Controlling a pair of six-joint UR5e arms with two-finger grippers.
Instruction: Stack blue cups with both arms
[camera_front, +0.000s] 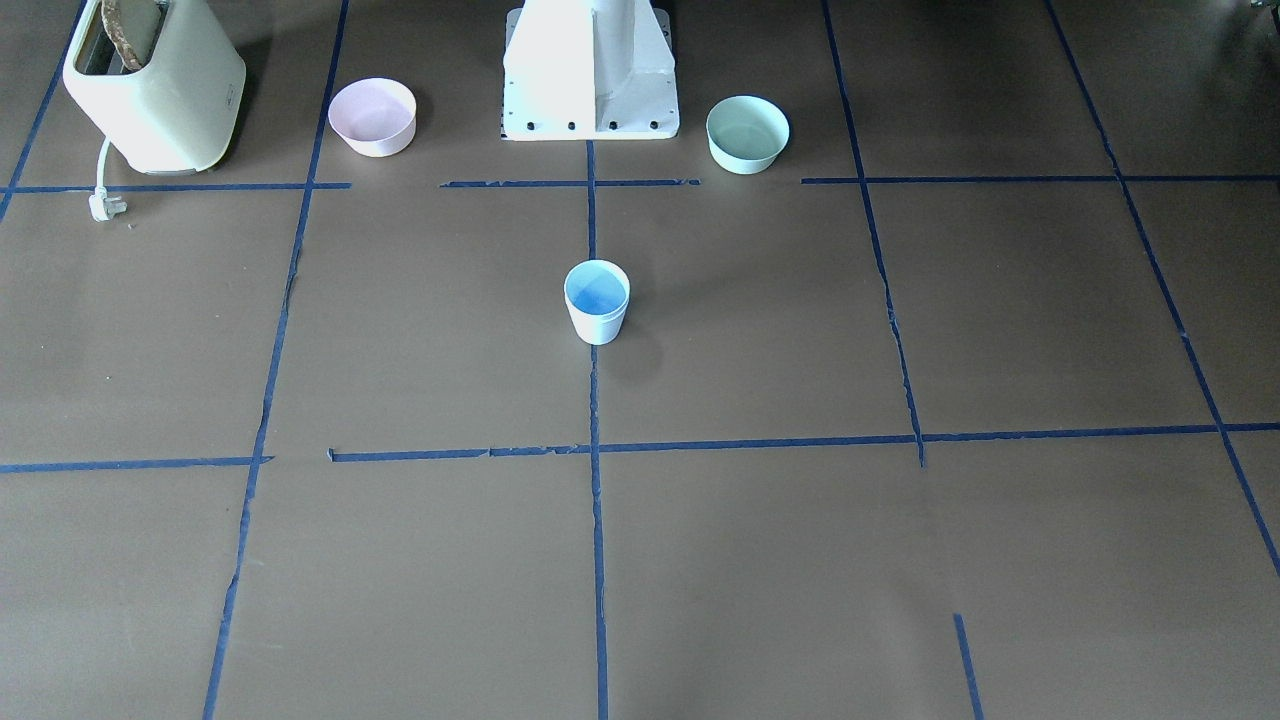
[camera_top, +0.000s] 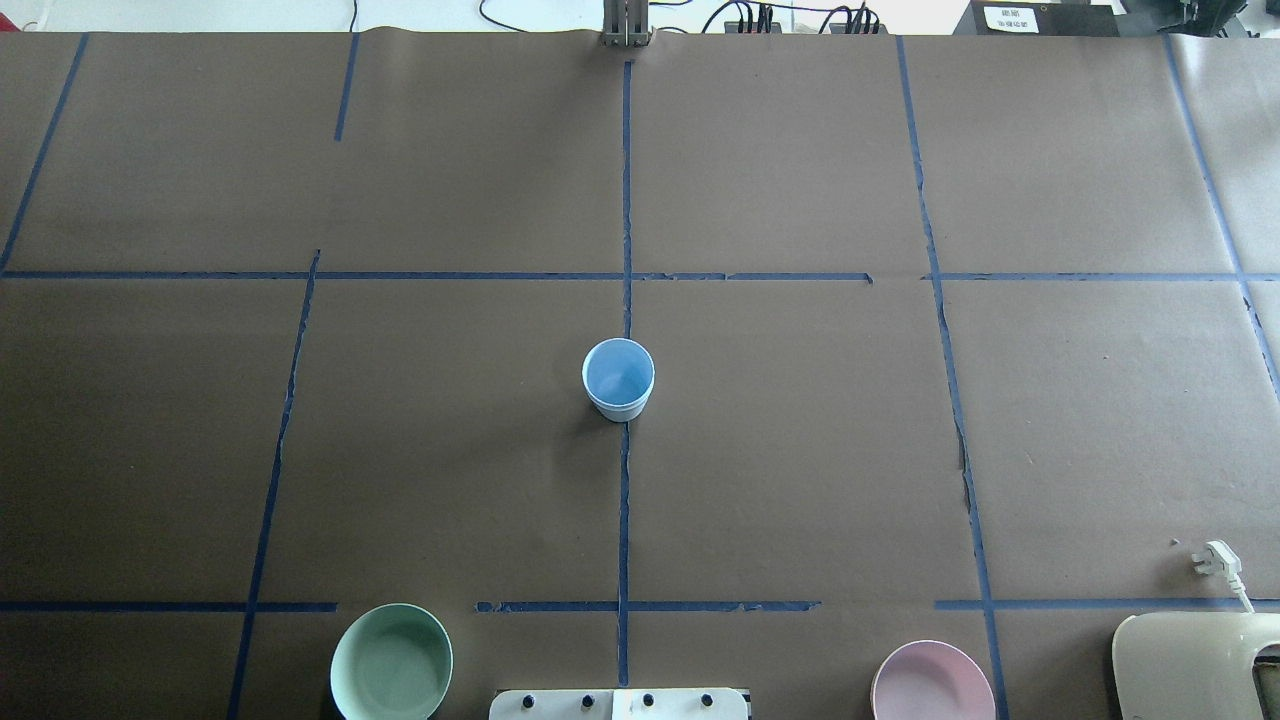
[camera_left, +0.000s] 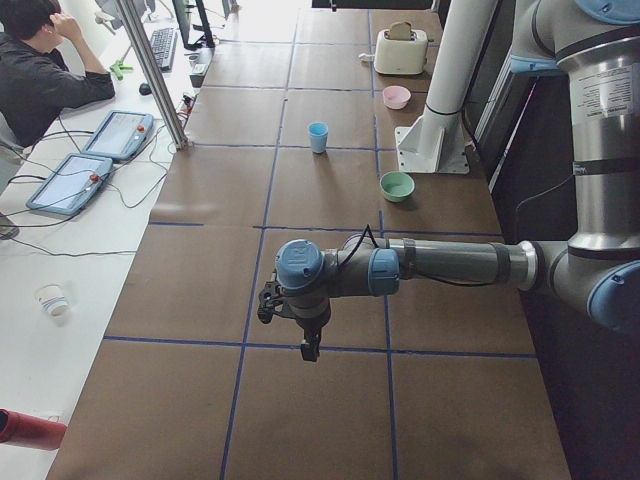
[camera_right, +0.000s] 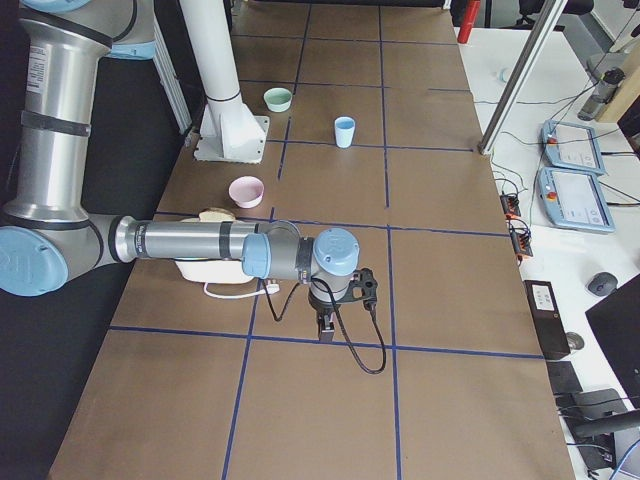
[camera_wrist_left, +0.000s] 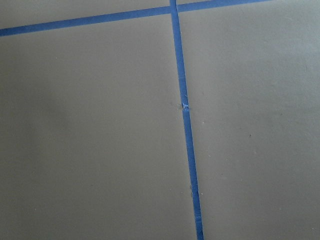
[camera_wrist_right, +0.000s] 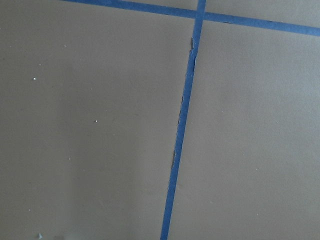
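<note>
One pale blue cup (camera_front: 597, 300) stands upright on the table's centre line, in front of the white pedestal; it also shows in the overhead view (camera_top: 618, 378) and both side views (camera_left: 318, 136) (camera_right: 344, 131). I see only one cup shape; whether a second sits nested inside it I cannot tell. The left gripper (camera_left: 310, 350) hangs over the table's left end, far from the cup. The right gripper (camera_right: 325, 330) hangs over the right end, also far from it. Both are open. The wrist views show only brown paper and blue tape.
A mint-green bowl (camera_top: 391, 662) and a pink bowl (camera_top: 932, 682) flank the white pedestal (camera_front: 590, 70). A cream toaster (camera_front: 155, 85) with a loose plug (camera_front: 105, 205) stands at the robot's right. An operator (camera_left: 45, 75) sits beyond the table.
</note>
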